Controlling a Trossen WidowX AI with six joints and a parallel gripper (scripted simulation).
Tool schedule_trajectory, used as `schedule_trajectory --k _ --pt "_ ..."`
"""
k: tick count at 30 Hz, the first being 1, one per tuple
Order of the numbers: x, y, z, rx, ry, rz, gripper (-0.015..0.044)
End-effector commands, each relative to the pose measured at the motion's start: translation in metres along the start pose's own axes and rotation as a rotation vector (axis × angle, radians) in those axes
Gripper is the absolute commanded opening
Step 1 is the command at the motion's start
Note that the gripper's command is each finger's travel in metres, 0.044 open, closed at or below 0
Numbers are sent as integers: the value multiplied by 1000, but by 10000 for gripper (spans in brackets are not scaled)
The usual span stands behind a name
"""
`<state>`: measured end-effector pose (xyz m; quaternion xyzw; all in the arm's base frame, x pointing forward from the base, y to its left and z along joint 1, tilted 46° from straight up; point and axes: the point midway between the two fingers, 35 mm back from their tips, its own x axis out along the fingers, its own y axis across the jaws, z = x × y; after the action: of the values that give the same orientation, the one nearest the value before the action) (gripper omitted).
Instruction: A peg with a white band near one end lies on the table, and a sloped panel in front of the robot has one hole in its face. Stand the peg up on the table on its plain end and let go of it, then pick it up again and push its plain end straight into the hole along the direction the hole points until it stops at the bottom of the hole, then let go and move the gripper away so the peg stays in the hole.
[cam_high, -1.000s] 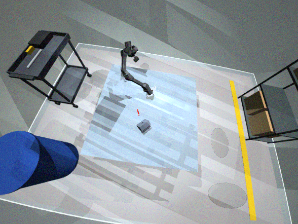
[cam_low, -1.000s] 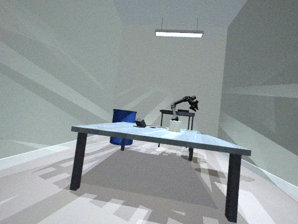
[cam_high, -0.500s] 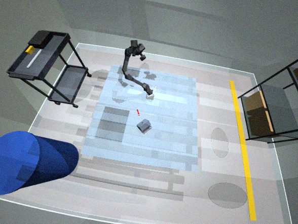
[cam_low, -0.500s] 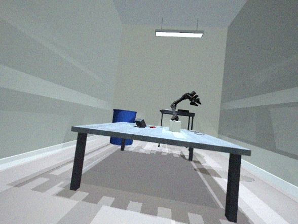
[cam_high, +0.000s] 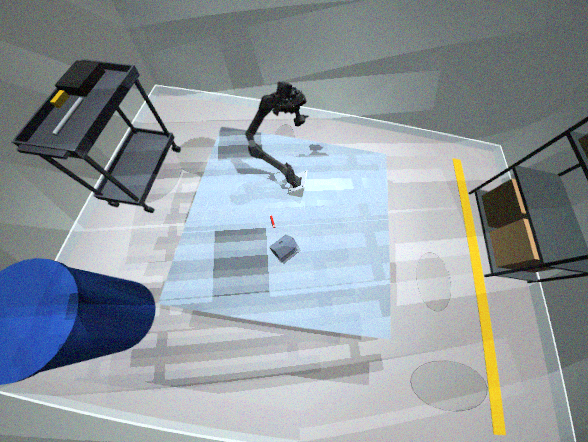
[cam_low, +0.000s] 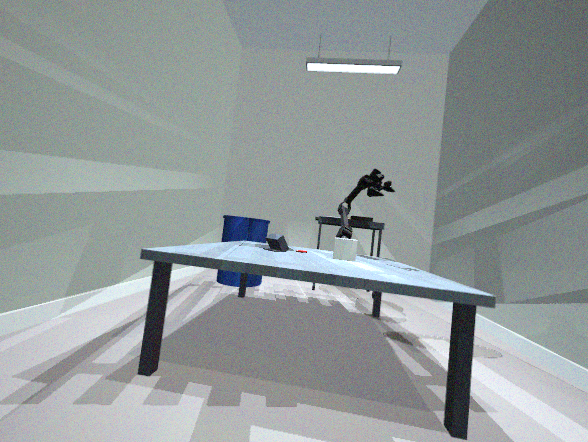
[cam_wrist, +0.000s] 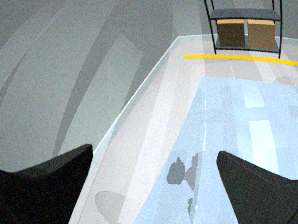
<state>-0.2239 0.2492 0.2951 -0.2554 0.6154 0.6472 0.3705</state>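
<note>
Fingers spread wide, nothing between them: that is the gripper (cam_high: 300, 120) (cam_low: 384, 191) (cam_wrist: 157, 155), up in the air near the counter's robot-side edge, well apart from the work. From there the dark arm (cam_high: 270, 161) (cam_low: 356, 192) folds back to the white block (cam_high: 297, 190) (cam_low: 345, 249) it rises from. And out towards the middle of the counter (cam_high: 340, 225) (cam_low: 235, 260), well in from all four corners, lies the red peg (cam_high: 272, 221) (cam_low: 301, 251), flat on its side, just beside the grey sloped panel (cam_high: 285, 248) (cam_low: 277, 242), which sits farther towards the edge opposite the gripper. The white band is too small to make out, so which end is plain cannot be told from here. It looks a light, stiff little thing, probably smooth enough to roll or twist if pinched off-centre. The best hold, one would judge, is square across the shaft towards the banded end, leaving the plain end free for standing. Let it go tilted and it could well topple; the panel's nearness asks for a careful approach too.
</note>
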Motion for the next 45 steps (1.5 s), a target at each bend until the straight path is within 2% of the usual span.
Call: schedule_trajectory --k 1,12,22,32,45 --pt "0 -41 34 58 -74 -95 440" --pt "-27 -165 94 223 -233 -368 440" --pt "-75 -294 100 408 -286 -645 440" --pt "-129 -410 52 619 -228 -896 440" --pt "-183 -511 -70 903 -7 -1109 440"
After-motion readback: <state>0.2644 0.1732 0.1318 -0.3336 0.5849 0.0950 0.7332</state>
